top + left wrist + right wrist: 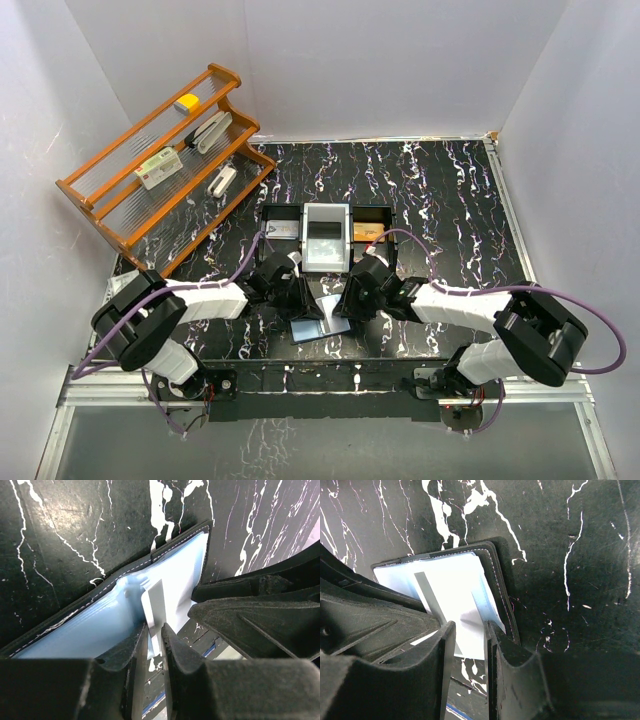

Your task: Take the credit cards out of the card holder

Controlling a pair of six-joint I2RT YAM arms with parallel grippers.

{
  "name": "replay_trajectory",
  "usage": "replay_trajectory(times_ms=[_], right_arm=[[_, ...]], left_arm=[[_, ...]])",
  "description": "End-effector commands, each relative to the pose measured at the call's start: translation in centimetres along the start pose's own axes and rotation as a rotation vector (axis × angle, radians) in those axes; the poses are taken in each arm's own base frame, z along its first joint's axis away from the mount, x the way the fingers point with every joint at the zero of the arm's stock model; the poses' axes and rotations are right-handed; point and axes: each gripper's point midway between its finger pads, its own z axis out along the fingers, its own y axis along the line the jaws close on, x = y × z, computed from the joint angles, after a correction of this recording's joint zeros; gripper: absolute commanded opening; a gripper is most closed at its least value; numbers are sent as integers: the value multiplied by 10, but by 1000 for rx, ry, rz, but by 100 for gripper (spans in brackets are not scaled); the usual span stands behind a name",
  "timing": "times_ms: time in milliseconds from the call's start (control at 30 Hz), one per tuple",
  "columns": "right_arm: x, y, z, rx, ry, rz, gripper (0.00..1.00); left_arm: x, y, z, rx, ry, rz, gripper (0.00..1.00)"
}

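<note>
Easing the white card [455, 590] out of the card holder [75, 630].
Left gripper [152, 632] closes on the card's edge; right gripper [467, 640], narrow over the card, grip unclear, likely must draw back.

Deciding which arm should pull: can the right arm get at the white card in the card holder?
Probably yes: the right pincer is down at the white card, which shows between its fingers at the edge of the open card holder. The left pincer crowds close, though.

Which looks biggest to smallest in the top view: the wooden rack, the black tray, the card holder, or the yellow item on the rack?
1. Wooden rack
2. Black tray
3. Card holder, only partly visible
4. Yellow item
</note>
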Motion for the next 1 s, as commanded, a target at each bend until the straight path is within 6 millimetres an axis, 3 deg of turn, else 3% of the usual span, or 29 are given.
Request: replay_trajectory(times_ms=[0, 267, 967], right_arm=[[2, -16, 5, 72, 6, -13, 28], [5, -18, 8, 76, 25, -10, 28], [7, -18, 10, 88, 37, -11, 26]], left_arm=[[-4, -12, -8, 52, -47, -3, 14], [-4, -15, -11, 79, -55, 0, 0], [9, 22, -23, -93, -15, 75, 3]])
